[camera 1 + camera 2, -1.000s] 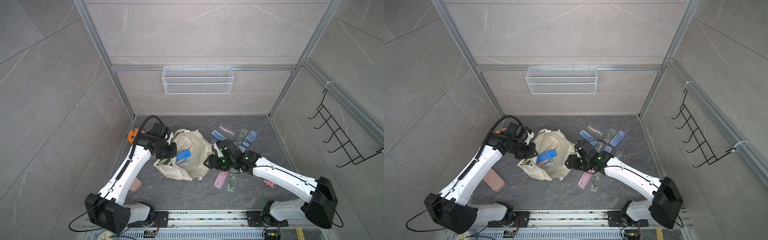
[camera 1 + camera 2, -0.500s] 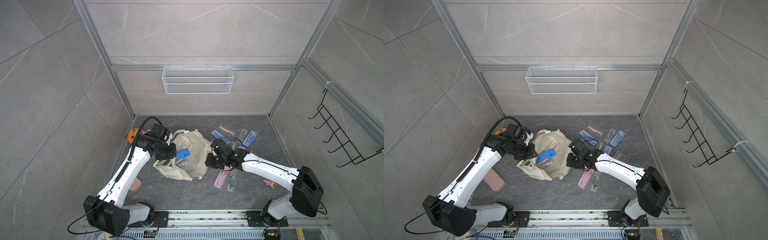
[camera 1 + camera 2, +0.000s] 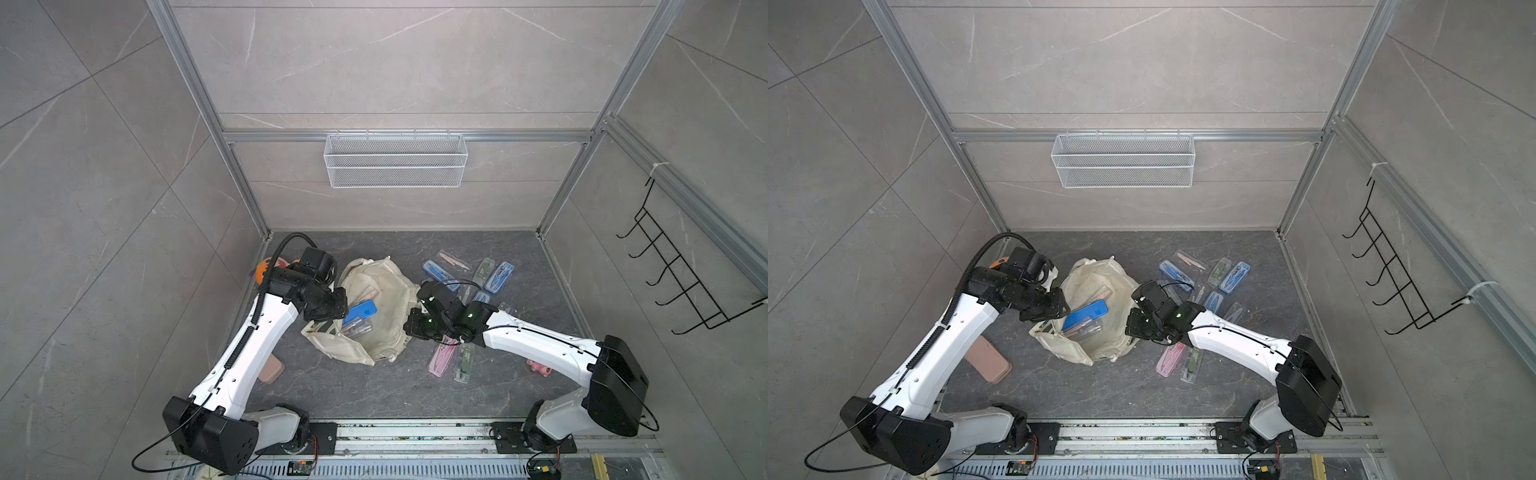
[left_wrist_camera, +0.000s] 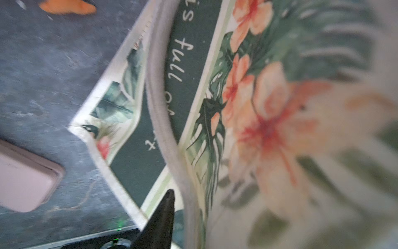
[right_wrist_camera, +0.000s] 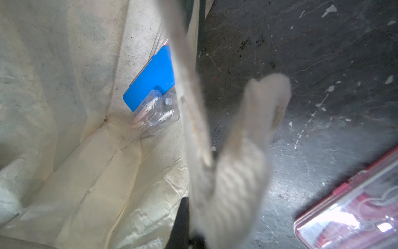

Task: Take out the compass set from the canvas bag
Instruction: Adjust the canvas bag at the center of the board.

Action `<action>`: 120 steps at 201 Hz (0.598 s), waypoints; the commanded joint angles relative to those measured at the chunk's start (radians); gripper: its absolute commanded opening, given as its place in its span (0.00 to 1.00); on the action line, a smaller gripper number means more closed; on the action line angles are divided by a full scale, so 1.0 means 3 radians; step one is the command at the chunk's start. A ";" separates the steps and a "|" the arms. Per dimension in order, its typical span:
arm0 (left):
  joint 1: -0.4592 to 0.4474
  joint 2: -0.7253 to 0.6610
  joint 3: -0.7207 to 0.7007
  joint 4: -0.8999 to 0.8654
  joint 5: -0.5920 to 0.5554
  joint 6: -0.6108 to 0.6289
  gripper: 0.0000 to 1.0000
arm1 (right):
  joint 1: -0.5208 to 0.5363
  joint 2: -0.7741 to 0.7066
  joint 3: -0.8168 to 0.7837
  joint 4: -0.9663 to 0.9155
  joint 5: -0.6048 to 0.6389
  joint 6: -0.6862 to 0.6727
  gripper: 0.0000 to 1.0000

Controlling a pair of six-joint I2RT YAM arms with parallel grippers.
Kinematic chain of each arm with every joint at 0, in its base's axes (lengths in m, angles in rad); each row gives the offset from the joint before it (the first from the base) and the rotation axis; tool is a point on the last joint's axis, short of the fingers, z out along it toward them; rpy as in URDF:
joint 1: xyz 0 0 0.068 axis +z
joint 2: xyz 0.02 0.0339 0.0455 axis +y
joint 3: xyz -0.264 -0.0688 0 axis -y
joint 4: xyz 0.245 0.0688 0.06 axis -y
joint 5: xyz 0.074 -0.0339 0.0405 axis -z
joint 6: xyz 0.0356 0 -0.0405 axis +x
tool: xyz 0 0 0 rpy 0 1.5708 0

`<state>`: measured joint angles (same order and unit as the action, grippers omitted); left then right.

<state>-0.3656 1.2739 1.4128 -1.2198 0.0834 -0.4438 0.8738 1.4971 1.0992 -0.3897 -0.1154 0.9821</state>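
Note:
The cream canvas bag (image 3: 390, 291) lies open on the dark floor in both top views. Inside it, a blue case (image 3: 360, 311) lies on a clear case of drawing tools (image 5: 157, 110), which looks like the compass set. My left gripper (image 3: 330, 321) is at the bag's left rim. In its wrist view one black finger (image 4: 163, 215) stands just clear of a handle strap (image 4: 159, 90), and the printed cloth hides the other finger. My right gripper (image 3: 409, 325) is at the bag's right rim, shut on the other handle (image 5: 226, 172).
Several compass cases (image 3: 494, 276) lie on the floor right of the bag, with a pink one (image 3: 441, 359) and a green one (image 3: 465, 362) under my right arm. A pink box (image 3: 270, 370) and an orange thing (image 3: 262, 270) lie at the left. A wire basket (image 3: 395, 160) hangs on the back wall.
My right gripper moved left to the bag's right rim and shut on the handle. My left gripper stayed at the left rim, and its jaws have loosened.

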 commanded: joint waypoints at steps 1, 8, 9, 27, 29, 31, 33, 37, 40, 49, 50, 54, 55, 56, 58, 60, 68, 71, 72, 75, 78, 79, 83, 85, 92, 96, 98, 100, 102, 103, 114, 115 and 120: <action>0.0007 -0.0132 0.0385 -0.0510 -0.0414 -0.0226 0.54 | 0.0053 -0.0125 -0.0017 0.0117 0.0121 0.0264 0.00; 0.0007 -0.0184 0.0421 -0.0580 -0.0418 -0.0296 0.57 | 0.0072 -0.0132 -0.0028 0.0153 0.0155 0.0345 0.00; 0.0007 -0.0191 0.0428 -0.0589 -0.0417 -0.0311 0.57 | 0.0076 -0.0135 -0.0031 0.0156 0.0160 0.0361 0.00; 0.0007 -0.0375 0.0465 -0.0726 -0.0314 -0.0549 0.60 | 0.0134 -0.0113 -0.0020 0.0193 0.0224 0.0484 0.00; 0.0010 -0.0392 0.0465 -0.0736 -0.0292 -0.0571 0.59 | 0.0140 -0.0111 -0.0016 0.0194 0.0232 0.0491 0.00; 0.0009 -0.0421 0.0465 -0.0743 -0.0276 -0.0607 0.60 | 0.0143 -0.0104 -0.0014 0.0198 0.0237 0.0496 0.00; 0.0010 -0.0444 0.0465 -0.0749 -0.0257 -0.0634 0.60 | 0.0150 -0.0101 -0.0008 0.0198 0.0240 0.0503 0.00; 0.0007 -0.0494 0.0451 -0.0755 -0.0213 -0.0698 0.60 | 0.0162 -0.0093 0.0001 0.0199 0.0257 0.0512 0.00; 0.0003 -0.0537 0.0439 -0.0756 -0.0182 -0.0745 0.59 | 0.0170 -0.0084 0.0009 0.0194 0.0264 0.0515 0.00; -0.0007 -0.0665 0.0359 -0.0724 -0.0089 -0.0931 0.58 | 0.0198 -0.0067 0.0038 0.0179 0.0298 0.0525 0.00; -0.0010 -0.0676 0.0346 -0.0720 -0.0073 -0.0948 0.58 | 0.0200 -0.0067 0.0038 0.0177 0.0303 0.0525 0.00; -0.0016 -0.0739 0.0285 -0.0684 -0.0030 -0.1031 0.56 | 0.0206 -0.0064 0.0047 0.0177 0.0316 0.0529 0.00; -0.0018 -0.0759 0.0273 -0.0676 -0.0016 -0.1049 0.56 | 0.0206 -0.0063 0.0047 0.0176 0.0315 0.0530 0.00; -0.0018 -0.0772 0.0259 -0.0670 -0.0009 -0.1071 0.56 | 0.0209 -0.0062 0.0048 0.0177 0.0319 0.0533 0.00; -0.0022 -0.0806 0.0227 -0.0659 0.0011 -0.1106 0.56 | 0.0211 -0.0059 0.0053 0.0177 0.0322 0.0535 0.00; -0.0023 -0.0830 0.0205 -0.0649 0.0028 -0.1142 0.55 | 0.0217 -0.0053 0.0053 0.0179 0.0322 0.0538 0.00; -0.0026 -0.0941 0.0080 -0.0608 0.0072 -0.1317 0.55 | 0.0226 -0.0039 0.0068 0.0178 0.0323 0.0541 0.00; -0.0028 -0.0985 0.0023 -0.0585 0.0087 -0.1382 0.55 | 0.0226 -0.0037 0.0073 0.0179 0.0326 0.0538 0.00; -0.0029 -0.0997 0.0009 -0.0579 0.0091 -0.1398 0.55 | 0.0227 -0.0034 0.0073 0.0179 0.0327 0.0540 0.00; -0.0029 -0.1039 -0.0036 -0.0550 0.0112 -0.1462 0.55 | 0.0234 -0.0033 0.0081 0.0177 0.0331 0.0544 0.00; -0.0029 -0.1081 -0.0091 -0.0526 0.0133 -0.1519 0.55 | 0.0238 -0.0028 0.0084 0.0174 0.0336 0.0546 0.00; -0.0026 -0.1096 -0.0112 -0.0513 0.0140 -0.1538 0.55 | 0.0240 -0.0026 0.0086 0.0177 0.0338 0.0546 0.00; -0.0032 -0.1143 -0.0181 -0.0468 0.0167 -0.1622 0.55 | 0.0246 -0.0019 0.0093 0.0178 0.0341 0.0546 0.00; -0.0036 -0.1163 -0.0222 -0.0442 0.0178 -0.1658 0.55 | 0.0250 -0.0020 0.0096 0.0183 0.0343 0.0547 0.00; -0.0049 -0.1246 -0.0346 -0.0318 0.0247 -0.1786 0.55 | 0.0262 -0.0005 0.0104 0.0180 0.0348 0.0548 0.00; -0.0052 -0.1275 -0.0400 -0.0257 0.0276 -0.1839 0.55 | 0.0271 0.0004 0.0112 0.0184 0.0349 0.0551 0.00; -0.0054 -0.1291 -0.0417 -0.0235 0.0281 -0.1856 0.55 | 0.0276 0.0009 0.0114 0.0184 0.0349 0.0554 0.00; -0.0058 -0.1297 -0.0433 -0.0217 0.0284 -0.1883 0.55 | 0.0280 0.0013 0.0118 0.0187 0.0351 0.0555 0.00; -0.0062 -0.1300 -0.0448 -0.0204 0.0284 -0.1904 0.55 | 0.0285 0.0017 0.0119 0.0185 0.0349 0.0556 0.00; -0.0063 -0.1303 -0.0457 -0.0196 0.0285 -0.1915 0.55 | 0.0284 0.0022 0.0122 0.0185 0.0349 0.0556 0.00; -0.0087 -0.1299 -0.0501 -0.0143 0.0267 -0.2011 0.56 | 0.0318 0.0045 0.0147 0.0182 0.0364 0.0559 0.00; -0.0096 -0.1297 -0.0506 -0.0135 0.0263 -0.2017 0.56 | 0.0321 0.0046 0.0152 0.0180 0.0364 0.0557 0.00; -0.0116 -0.1287 -0.0518 -0.0104 0.0258 -0.2062 0.56 | 0.0331 0.0057 0.0164 0.0184 0.0375 0.0556 0.00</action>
<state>-0.3817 0.8738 1.2854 -1.3491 0.1196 -0.9215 0.9520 1.4929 1.1007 -0.3607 -0.0326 1.1343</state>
